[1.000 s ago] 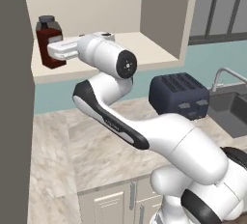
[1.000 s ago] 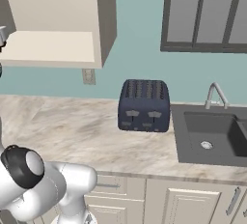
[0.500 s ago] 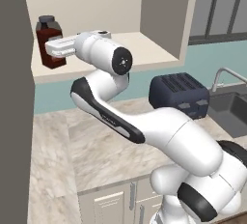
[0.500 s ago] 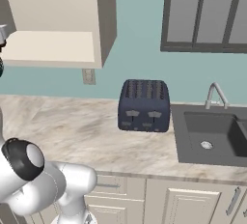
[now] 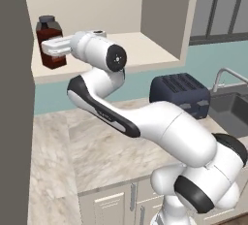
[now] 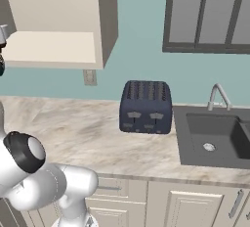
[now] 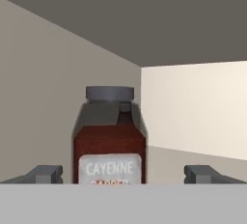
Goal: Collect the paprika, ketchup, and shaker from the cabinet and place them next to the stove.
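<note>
Gripper (image 7: 123, 175) sits lowest in the hand view, fingertips (image 7: 44, 174) spread wide at eight and four o'clock, holding nothing. Beyond them, dead centre, the paprika (image 7: 109, 136) stands upright on the cabinet (image 5: 145, 49) shelf. Step in hand looks like the reach; next move calls for advancing until the jar sits between the pads, then closing.

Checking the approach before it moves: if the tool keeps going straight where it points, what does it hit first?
Most likely the paprika, standing centred between the open tool's fingertips on the cabinet shelf; the remaining gap is hard to judge.
</note>
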Robot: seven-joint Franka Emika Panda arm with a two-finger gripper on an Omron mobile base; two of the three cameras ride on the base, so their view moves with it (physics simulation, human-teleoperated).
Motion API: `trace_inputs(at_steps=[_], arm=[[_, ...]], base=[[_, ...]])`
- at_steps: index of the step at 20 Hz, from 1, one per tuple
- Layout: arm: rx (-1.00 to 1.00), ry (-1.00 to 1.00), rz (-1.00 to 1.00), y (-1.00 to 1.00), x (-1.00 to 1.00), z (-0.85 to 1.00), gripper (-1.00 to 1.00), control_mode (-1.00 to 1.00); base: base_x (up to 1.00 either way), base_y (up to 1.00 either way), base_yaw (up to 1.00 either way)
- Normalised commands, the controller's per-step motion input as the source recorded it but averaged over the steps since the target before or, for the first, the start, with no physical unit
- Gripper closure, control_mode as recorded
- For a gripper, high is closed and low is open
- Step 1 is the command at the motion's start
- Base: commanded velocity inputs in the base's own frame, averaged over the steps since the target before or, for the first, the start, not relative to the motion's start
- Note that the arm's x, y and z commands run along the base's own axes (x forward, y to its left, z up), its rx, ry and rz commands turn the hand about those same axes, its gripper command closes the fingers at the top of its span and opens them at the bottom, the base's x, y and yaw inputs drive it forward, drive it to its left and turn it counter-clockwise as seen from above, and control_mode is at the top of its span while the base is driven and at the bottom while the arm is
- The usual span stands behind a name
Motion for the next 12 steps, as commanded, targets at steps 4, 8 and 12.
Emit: trace_inputs(at_steps=[4,8,12], arm=[[0.00,0.03,0.00,0.26,0.12,-0.02,-1.00,-1.00],[0.00,0.02,0.00,0.22,0.15,0.00,-1.00,-1.00],[0.00,0.00,0.00,0.04,0.15,0.00,-1.00,-1.00]], base=[[0.00,0.00,0.00],[0.00,0.00,0.00],[0.00,0.00,0.00]])
